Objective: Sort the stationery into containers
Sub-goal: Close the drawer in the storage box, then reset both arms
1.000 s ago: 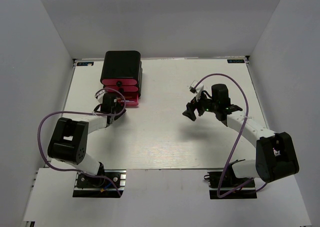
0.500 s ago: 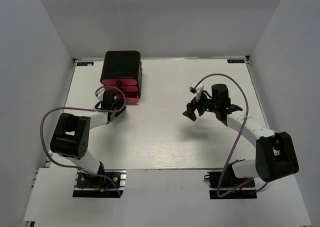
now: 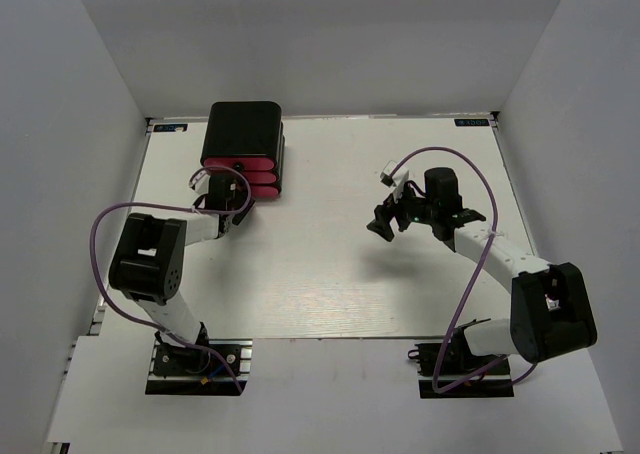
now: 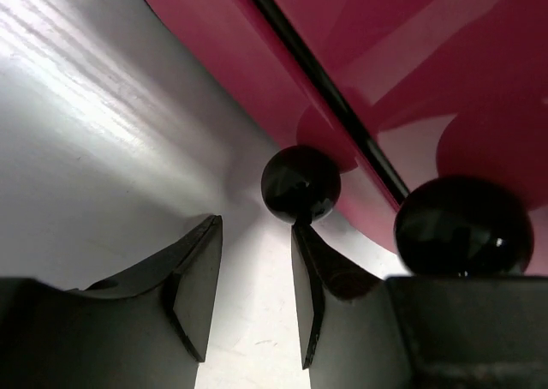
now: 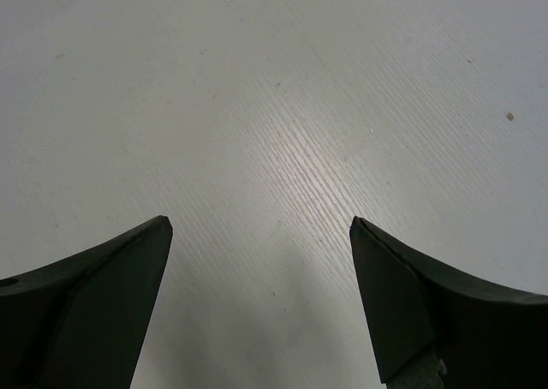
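The containers are pink drawers (image 3: 245,177) stacked in a black rounded box (image 3: 243,129) at the far left of the table. My left gripper (image 3: 226,198) sits right at the drawer fronts. In the left wrist view the pink drawers (image 4: 402,55) fill the top, with one black knob (image 4: 300,183) and a second knob (image 4: 462,226). The left gripper (image 4: 255,226) is open and empty, its right fingertip (image 4: 301,235) touching the lower knob. My right gripper (image 3: 381,224) hovers open over the table's right half; the right wrist view shows it (image 5: 259,224) above bare table. No stationery is in view.
The white table (image 3: 320,264) is walled by grey panels on three sides. Purple cables loop off both arms. The box stands near the far left corner, with the left arm folded close in front of it.
A pink drawer that stuck out toward the arms has slid back into the box as my left gripper moved forward against it. The right arm has barely moved.
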Available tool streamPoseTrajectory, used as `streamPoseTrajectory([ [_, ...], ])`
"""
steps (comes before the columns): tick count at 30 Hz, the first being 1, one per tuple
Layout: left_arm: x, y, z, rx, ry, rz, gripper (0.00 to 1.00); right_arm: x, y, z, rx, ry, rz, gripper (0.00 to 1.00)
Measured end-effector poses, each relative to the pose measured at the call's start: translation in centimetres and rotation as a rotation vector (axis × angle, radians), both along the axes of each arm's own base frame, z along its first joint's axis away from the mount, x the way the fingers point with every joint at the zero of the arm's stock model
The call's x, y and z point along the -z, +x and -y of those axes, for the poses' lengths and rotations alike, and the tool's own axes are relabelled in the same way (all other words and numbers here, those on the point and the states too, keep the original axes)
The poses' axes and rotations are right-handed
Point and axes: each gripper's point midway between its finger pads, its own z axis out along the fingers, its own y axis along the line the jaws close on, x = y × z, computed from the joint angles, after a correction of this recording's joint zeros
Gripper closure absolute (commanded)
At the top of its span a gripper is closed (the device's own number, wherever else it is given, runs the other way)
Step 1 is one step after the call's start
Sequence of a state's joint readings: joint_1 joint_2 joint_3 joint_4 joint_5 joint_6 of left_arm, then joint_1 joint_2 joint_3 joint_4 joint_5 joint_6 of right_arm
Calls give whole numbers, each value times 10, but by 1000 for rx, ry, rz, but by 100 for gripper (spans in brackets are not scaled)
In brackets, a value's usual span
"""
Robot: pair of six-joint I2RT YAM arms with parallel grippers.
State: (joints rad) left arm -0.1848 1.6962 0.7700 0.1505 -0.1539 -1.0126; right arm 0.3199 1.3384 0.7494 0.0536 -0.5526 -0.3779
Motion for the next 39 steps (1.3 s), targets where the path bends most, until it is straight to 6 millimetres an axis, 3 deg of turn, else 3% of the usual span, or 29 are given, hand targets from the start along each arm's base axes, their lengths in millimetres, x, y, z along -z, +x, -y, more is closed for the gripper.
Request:
streamPoseTrajectory([
  [7,1,7,3,-5,-20,1,52,3,1,2,6,-3,-8,10],
  [18,-2,7,6,-5,-40,14,43,3,2,3,11,-3,-9,10],
  [22,-3,-11,7,26,-48,11,40,3,2,4,11,-3,-9,10],
  [27,-5,-56,12,115,-58,9,32,3,2,4,9,-4,-8,10],
  [30,-9,-81,15,174,-60,15,17,3,2,4,10,-5,-8,10],
  [34,-32,-103,18,257,-46,75,0,5,6,9,73,-7,-34,10],
  [39,-96,-109,29,385,-12,254,0,7,12,21,220,-14,-118,10],
])
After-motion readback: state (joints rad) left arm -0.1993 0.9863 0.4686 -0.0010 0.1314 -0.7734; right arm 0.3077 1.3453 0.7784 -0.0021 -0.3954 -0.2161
